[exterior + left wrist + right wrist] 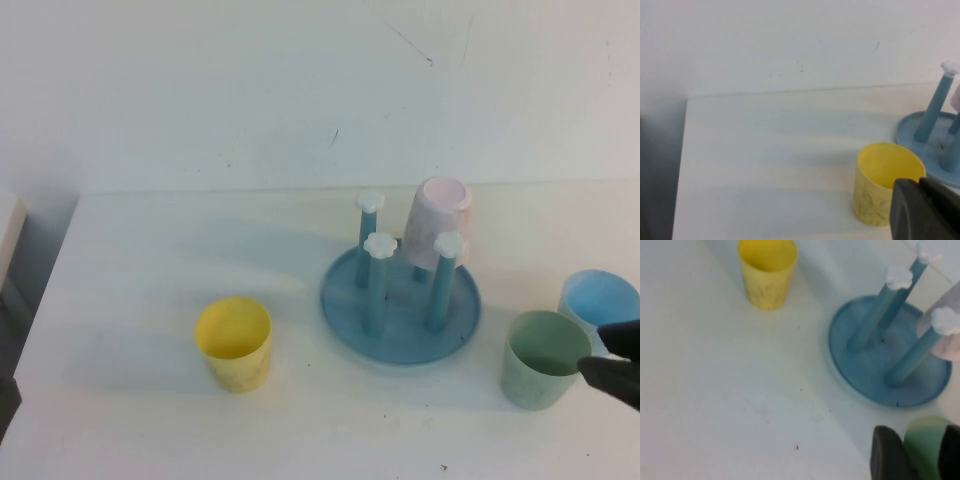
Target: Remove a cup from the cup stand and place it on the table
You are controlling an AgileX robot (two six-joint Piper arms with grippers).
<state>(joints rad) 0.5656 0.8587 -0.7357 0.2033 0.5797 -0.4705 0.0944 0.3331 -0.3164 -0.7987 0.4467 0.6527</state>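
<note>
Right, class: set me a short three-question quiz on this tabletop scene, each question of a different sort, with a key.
1. True or false: the green cup stands upright on the table.
2. Which cup is on the cup stand? A yellow, B pink, C blue.
3. Fill in: the right gripper is beside the ___ cup.

Key
1. True; its mouth faces up, right of the stand.
2. B; the pink cup sits upside down on a peg, while the yellow cup and blue cup stand on the table.
3. Green; its fingers are above and to the right of the cup. The left gripper is near the yellow cup.
</note>
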